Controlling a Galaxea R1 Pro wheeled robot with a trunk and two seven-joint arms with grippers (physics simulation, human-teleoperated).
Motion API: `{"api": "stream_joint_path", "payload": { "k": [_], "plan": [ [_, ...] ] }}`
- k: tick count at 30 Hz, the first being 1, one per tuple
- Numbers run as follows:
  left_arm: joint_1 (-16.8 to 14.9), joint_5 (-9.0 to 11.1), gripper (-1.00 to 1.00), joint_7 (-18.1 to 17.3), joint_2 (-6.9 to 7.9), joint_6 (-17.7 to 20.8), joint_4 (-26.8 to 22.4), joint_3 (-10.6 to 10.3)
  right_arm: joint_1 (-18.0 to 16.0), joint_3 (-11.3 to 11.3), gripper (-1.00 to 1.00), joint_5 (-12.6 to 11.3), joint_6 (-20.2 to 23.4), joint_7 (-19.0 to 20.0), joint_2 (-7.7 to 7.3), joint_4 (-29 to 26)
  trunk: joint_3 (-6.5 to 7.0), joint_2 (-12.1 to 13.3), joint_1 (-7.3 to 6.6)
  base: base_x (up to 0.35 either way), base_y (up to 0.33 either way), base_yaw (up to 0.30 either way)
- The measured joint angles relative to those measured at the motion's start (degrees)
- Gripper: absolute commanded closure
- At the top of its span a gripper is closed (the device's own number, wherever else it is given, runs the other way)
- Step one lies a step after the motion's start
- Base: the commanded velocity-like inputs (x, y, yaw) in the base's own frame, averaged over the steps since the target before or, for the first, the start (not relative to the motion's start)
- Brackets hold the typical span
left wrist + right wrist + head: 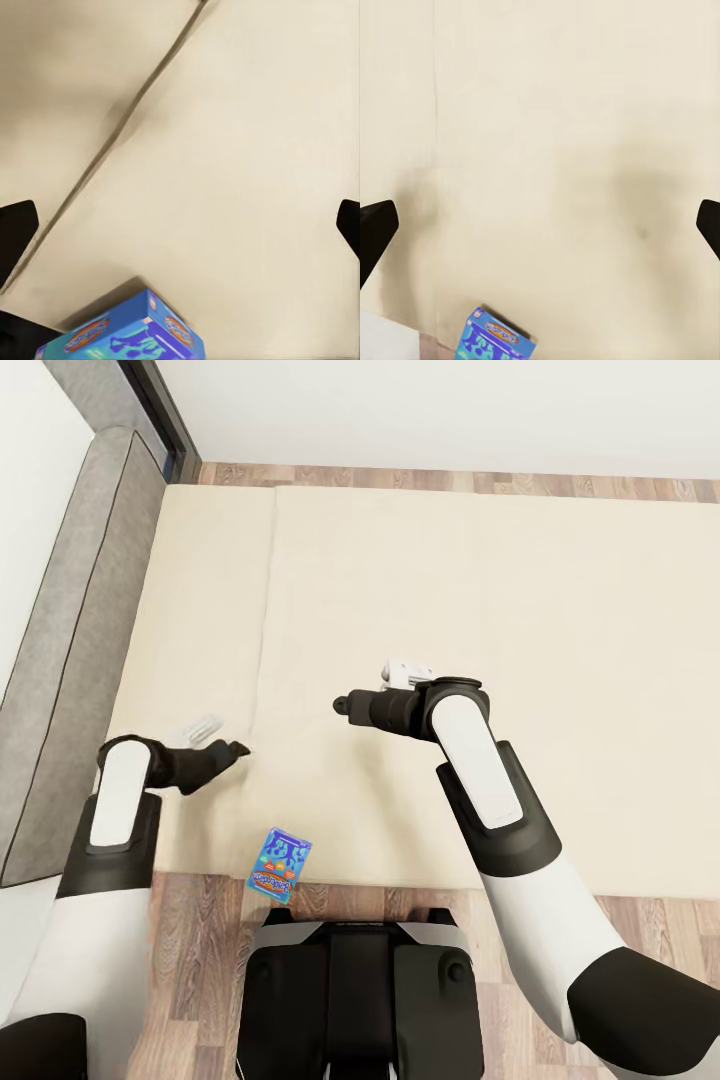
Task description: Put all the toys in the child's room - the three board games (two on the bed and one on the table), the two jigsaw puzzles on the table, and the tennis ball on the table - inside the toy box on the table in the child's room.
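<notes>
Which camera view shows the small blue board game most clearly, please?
The head view: the whole blue board game lies at the near edge of the bed, uncovered. The left wrist view and right wrist view show it cut off by the picture's edge.

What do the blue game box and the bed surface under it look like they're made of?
The blue game box looks like printed card with a slightly glossy finish: crisp edges and cartoon print on its faces. The bed looks like matte cream fabric over padding, plain apart from a stitched seam, though the render leaves the weave unclear.
</notes>
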Motion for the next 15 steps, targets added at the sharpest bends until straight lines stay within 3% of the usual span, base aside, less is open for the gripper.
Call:
{"api": "stream_joint_path", "payload": {
  "k": [1, 3, 6, 9, 10, 12, 13, 15],
  "plan": [
    [0.3, 2.7, -1.00, 0.0, 1.73, 0.0, -0.2, -0.6, 0.0, 0.0, -1.00, 0.0, 0.0, 0.0, 0.00, 0.1, 0.00, 0.0, 0.00, 0.000, 0.000, 0.000],
    [0.5, 5.8, -1.00, 0.0, 3.48, 0.0, -0.3, -1.4, 0.0, -0.1, -1.00, 0.0, 0.0, -0.1, 0.00, 0.1, 0.00, 0.0, 0.00, 0.000, 0.000, 0.000],
    [0.9, 14.1, -1.00, 0.0, 8.21, 0.0, -0.4, -2.6, 0.2, -0.1, -1.00, 0.0, 0.0, -0.1, 0.00, 0.2, 0.00, 0.0, 0.00, 0.000, 0.000, 0.000],
    [1.5, 19.4, -1.00, 0.0, 11.77, 0.0, -0.5, -3.1, 0.4, -0.2, -1.00, 0.0, 0.0, -0.1, 0.00, 0.2, 0.00, 0.0, 0.00, 0.000, 0.000, 0.000],
    [1.8, 22.9, -1.00, 0.0, 14.01, 0.0, -0.5, -3.5, 0.5, -0.4, -1.00, 0.0, 0.0, -0.1, 0.00, 0.2, 0.00, 0.0, 0.00, 0.000, 0.000, 0.000],
    [2.1, 26.9, -1.00, 0.0, 16.20, 0.0, -0.5, -4.1, 0.6, -0.6, -1.00, 0.0, 0.0, -0.1, 0.00, 0.2, 0.00, 0.0, 0.00, 0.000, 0.000, 0.000],
    [2.2, 30.7, -1.00, 0.0, 18.17, 0.0, -0.5, -4.8, 0.6, -0.9, -1.00, 0.0, 0.0, -0.2, 0.00, 0.1, 0.00, 0.0, 0.00, 0.000, 0.000, 0.000],
    [2.3, 34.5, -1.00, 0.0, 20.13, 0.0, -0.6, -5.7, 0.7, -1.0, -1.00, 0.0, 0.0, -0.2, 0.00, 0.0, 0.00, 0.0, 0.00, 0.000, 0.000, 0.000]
  ]
}}
